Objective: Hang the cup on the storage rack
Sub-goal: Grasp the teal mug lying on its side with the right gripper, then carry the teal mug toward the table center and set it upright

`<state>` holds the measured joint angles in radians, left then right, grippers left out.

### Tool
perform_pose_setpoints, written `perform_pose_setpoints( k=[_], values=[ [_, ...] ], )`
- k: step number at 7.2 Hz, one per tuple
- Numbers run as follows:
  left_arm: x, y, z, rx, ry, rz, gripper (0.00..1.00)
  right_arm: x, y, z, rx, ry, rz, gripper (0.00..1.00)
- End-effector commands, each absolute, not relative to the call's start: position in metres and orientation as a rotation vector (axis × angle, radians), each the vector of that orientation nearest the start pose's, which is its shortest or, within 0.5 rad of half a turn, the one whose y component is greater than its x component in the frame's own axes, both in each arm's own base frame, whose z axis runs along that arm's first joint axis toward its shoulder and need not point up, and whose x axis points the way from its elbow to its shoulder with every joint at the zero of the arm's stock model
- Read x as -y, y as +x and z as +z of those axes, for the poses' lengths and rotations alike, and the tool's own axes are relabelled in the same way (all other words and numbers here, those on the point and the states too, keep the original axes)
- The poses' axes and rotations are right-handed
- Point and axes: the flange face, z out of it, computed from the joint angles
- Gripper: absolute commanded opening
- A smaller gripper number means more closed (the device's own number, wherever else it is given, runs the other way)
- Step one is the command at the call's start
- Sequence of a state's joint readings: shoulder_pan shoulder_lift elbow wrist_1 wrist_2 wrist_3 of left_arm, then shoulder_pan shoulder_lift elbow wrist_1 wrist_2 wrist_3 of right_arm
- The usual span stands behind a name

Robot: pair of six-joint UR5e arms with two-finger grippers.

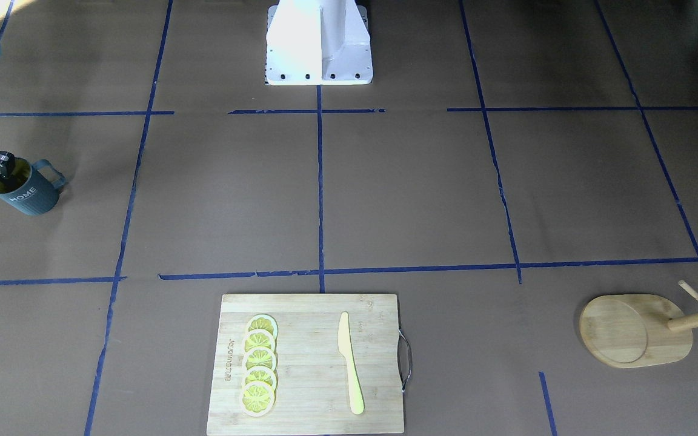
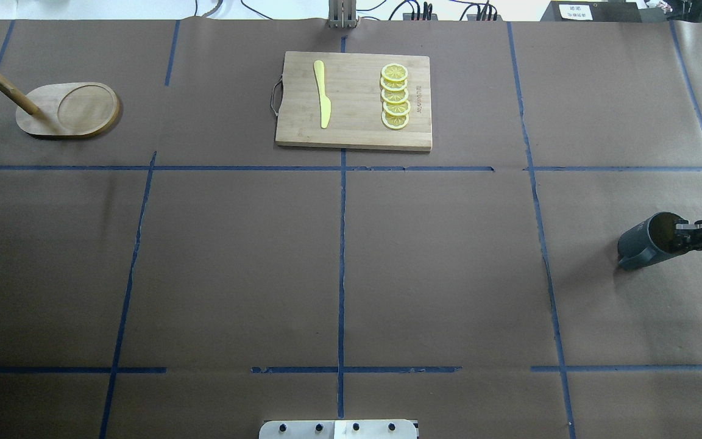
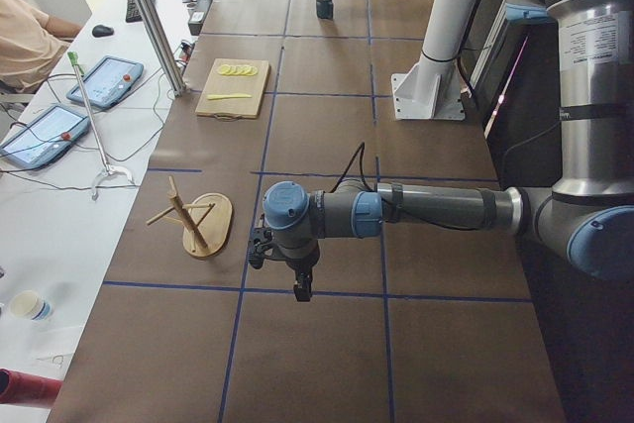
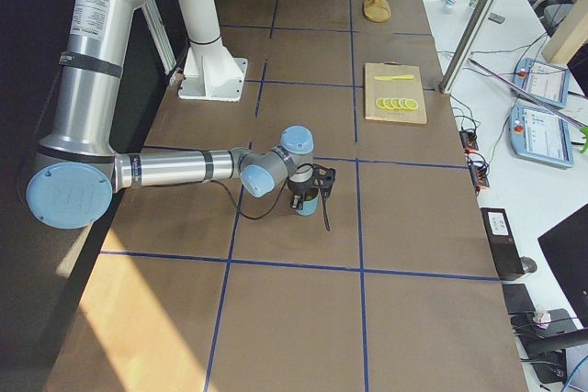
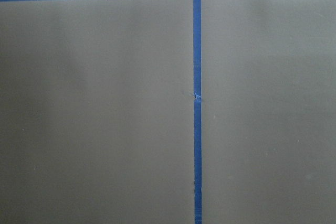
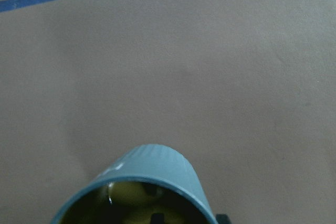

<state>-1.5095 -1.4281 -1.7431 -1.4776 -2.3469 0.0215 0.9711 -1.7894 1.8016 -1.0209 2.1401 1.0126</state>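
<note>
Overhead exterior: one cup (image 2: pixel 640 245) at right gripper's closing fingers, one rack (image 2: pixel 83 110), five lemon slices (image 2: pixel 395 96).

Rectangular bamboo cutting board with metal loop handle (image 1: pixel 306 387), flat on brown paper-covered table gridded with blue tape (image 1: pixel 409 194); on the board, row of five overlapping yellow lemon slices (image 1: pixel 260 358) and, apart from them and nearer the handle, one pale yellow flat knife (image 1: pixel 349 363).
</note>
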Motion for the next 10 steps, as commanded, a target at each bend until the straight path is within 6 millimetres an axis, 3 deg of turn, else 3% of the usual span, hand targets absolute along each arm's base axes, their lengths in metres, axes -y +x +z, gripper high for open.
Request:
perform_pose_setpoints(
  k=[1, 2, 3, 5, 6, 7, 9, 10],
  values=[
    [0.429, -0.037, 0.649, -0.775, -0.077, 0.054, 1.0, 0.402, -0.18, 0.546, 0.838, -0.004, 0.258, 0.0],
    [0.429, -0.037, 0.649, -0.773, -0.077, 0.054, 1.0, 0.417, -0.2, 0.513, 0.871, -0.034, 0.324, 0.0],
    [0.429, -0.037, 0.649, -0.775, -0.077, 0.054, 1.0, 0.433, -0.236, 0.47, 0.887, -0.066, 0.37, 0.0],
    [0.428, -0.037, 0.651, -0.773, -0.08, 0.052, 1.0, 0.462, -0.326, 0.358, 0.86, -0.128, 0.434, 0.0],
    [0.428, -0.037, 0.65, -0.773, -0.078, 0.053, 1.0, 0.455, -0.378, 0.304, 0.818, -0.138, 0.432, 0.0],
    [0.429, -0.037, 0.65, -0.773, -0.077, 0.054, 1.0, 0.444, -0.418, 0.262, 0.803, -0.161, 0.455, 0.0],
    [0.428, -0.037, 0.65, -0.775, -0.078, 0.053, 1.0, 0.424, -0.497, 0.209, 0.812, -0.21, 0.542, 0.0],
    [0.428, -0.037, 0.65, -0.775, -0.079, 0.052, 1.0, 0.415, -0.53, 0.192, 0.803, -0.224, 0.59, 0.0]
  ],
)
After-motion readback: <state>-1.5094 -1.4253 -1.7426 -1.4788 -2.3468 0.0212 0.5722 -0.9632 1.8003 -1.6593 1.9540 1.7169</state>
